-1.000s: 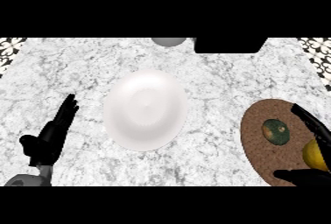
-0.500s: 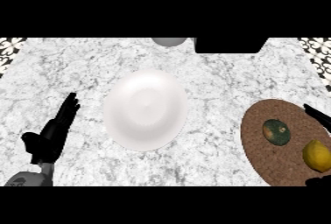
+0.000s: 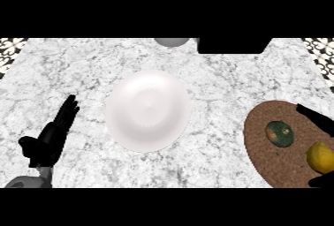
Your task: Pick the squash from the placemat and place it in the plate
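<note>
The right hand (image 3: 317, 120) has drawn back, open, just beside the squash (image 3: 280, 134) on the placemat (image 3: 264, 150).

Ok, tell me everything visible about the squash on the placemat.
The squash is a small, rounded, dark green thing with an orange-brown patch on top. It lies on the round brown placemat, toward its left-centre, apart from the yellow lemon lying nearer the mat's right edge. Nothing grips it: the right robot hand shows only dark fingers beyond it, not touching. It is not yet in the white plate.

right hand (image 3: 314, 118) drawn back rightward (fingers straight), squash (image 3: 280, 134) uncovered
</note>
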